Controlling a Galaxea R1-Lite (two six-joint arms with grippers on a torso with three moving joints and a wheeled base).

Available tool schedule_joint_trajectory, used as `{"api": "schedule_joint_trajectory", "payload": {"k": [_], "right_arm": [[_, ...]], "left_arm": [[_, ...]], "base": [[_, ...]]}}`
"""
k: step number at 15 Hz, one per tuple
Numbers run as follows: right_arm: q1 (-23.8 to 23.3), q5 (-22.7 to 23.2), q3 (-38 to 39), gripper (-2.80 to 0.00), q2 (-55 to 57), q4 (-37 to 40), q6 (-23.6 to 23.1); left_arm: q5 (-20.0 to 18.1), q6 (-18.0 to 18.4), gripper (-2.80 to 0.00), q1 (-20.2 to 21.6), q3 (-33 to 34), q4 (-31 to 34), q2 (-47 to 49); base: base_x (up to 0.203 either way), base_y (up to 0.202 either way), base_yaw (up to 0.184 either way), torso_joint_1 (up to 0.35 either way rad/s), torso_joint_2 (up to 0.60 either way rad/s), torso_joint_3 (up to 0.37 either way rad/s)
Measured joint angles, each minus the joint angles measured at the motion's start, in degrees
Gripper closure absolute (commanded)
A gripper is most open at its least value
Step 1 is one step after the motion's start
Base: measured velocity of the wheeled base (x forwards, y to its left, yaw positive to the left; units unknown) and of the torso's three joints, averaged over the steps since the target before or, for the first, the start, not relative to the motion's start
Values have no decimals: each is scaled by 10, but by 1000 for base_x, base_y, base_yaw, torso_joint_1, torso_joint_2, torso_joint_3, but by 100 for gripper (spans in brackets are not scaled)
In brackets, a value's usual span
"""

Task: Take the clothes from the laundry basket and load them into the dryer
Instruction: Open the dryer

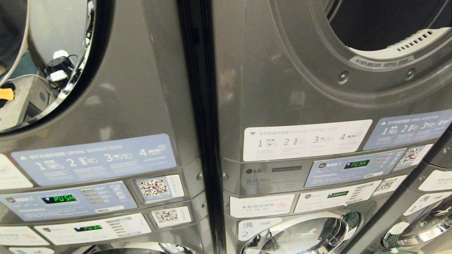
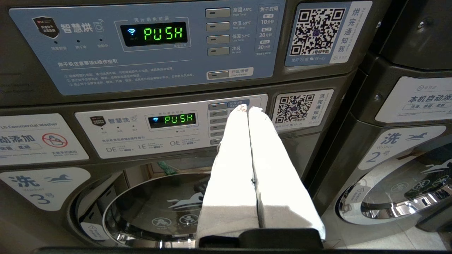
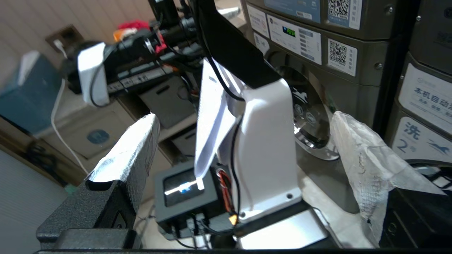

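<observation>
The dryer (image 1: 370, 84) is the upper unit of the right-hand dark grey stack. Its round drum opening (image 1: 381, 24) is dark and uncovered at the head view's upper right. The washer below it is marked 2 (image 1: 249, 234). The clothes and the laundry basket are out of view. Neither arm shows in the head view. My left gripper (image 2: 247, 108) is shut, its white-wrapped fingers pressed together and empty, pointing at the neighbouring stack's washer panel. My right gripper (image 3: 244, 115) is open, with its fingers (image 3: 356, 148) spread wide and nothing held, facing my own white column.
The left grey stack has a chrome-rimmed mirror door (image 1: 53, 63) and panels reading PUSH (image 1: 59, 199). Its washer door (image 2: 159, 208) carries a horse logo. My white column (image 3: 268, 141), a black box (image 3: 187, 194) and loose cables sit near the right gripper. A blue bin (image 3: 28, 95) stands behind.
</observation>
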Motion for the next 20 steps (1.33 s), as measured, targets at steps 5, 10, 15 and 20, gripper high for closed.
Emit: {"api": "schedule_joint_trajectory", "payload": {"k": [5,10,15,20], "right_arm": [[0,-75,64,-280,0,-2,-18],[0,-330,175,-280,0,-92,-26],[0,-499,342,-280,1,-309,-111],[0,-589,369,-280,1,-402,-123]], "left_arm": [[0,0,0,0,0,0,0],[0,0,0,0,0,0,0],[0,0,0,0,0,0,0],[0,0,0,0,0,0,0]], "base": [[0,0,0,0,0,0],[0,0,0,0,0,0],[0,0,0,0,0,0],[0,0,0,0,0,0]]}}
